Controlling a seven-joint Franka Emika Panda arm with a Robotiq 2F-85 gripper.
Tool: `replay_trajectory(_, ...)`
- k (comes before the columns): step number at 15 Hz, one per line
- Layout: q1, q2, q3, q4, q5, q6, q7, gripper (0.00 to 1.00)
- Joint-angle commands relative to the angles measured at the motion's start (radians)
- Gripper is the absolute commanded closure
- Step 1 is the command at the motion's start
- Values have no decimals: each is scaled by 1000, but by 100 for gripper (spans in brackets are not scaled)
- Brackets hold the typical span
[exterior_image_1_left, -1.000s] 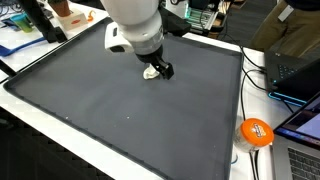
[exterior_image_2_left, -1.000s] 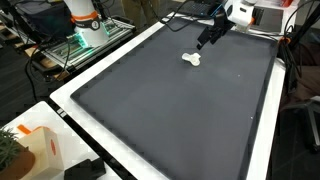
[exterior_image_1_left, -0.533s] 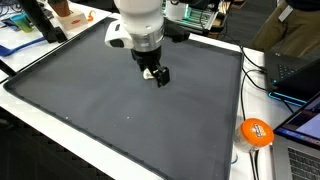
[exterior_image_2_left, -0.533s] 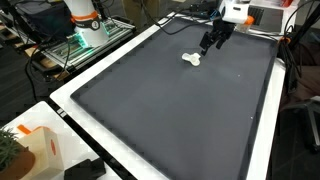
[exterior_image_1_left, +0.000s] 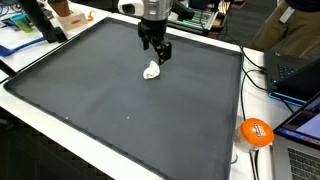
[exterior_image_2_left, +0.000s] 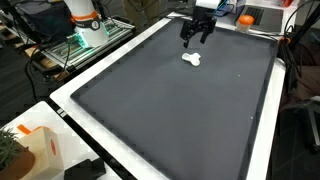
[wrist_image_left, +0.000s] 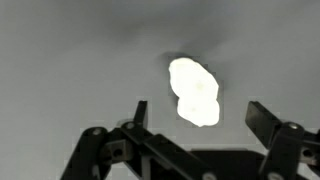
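Note:
A small white lumpy object lies on the dark grey mat, in the far half of it. It shows too in the other exterior view as the white object and in the wrist view as a bright white object. My gripper hangs above the mat just behind and over the object, apart from it. Its black fingers stand wide apart with nothing between them. The gripper is open, and the object lies just ahead of the gap between the fingertips.
A clear jar with an orange lid and laptops sit beyond the mat's one side. Clutter and a blue tool lie past the opposite edge. A white and orange box stands near a corner.
The gripper has lifted away from the white object and moved back toward the mat's far edge. The object stays on the mat, now uncovered.

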Motion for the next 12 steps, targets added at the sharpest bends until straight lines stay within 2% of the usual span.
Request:
replay_trajectory(1, -19, -36, 22, -41, -17, 1, 5, 0)
replay_trajectory(3, -22, -84, 28, -94, -25, 7, 4, 0)
replay_trajectory(7, 3, -133, 15, -190, -144, 105, 147, 0)
replay_trajectory(10, 15, -172, 14, -290, -228, 226, 257, 0)
replay_trajectory(12, 40, -204, -10, -369, -386, 333, 394, 0)
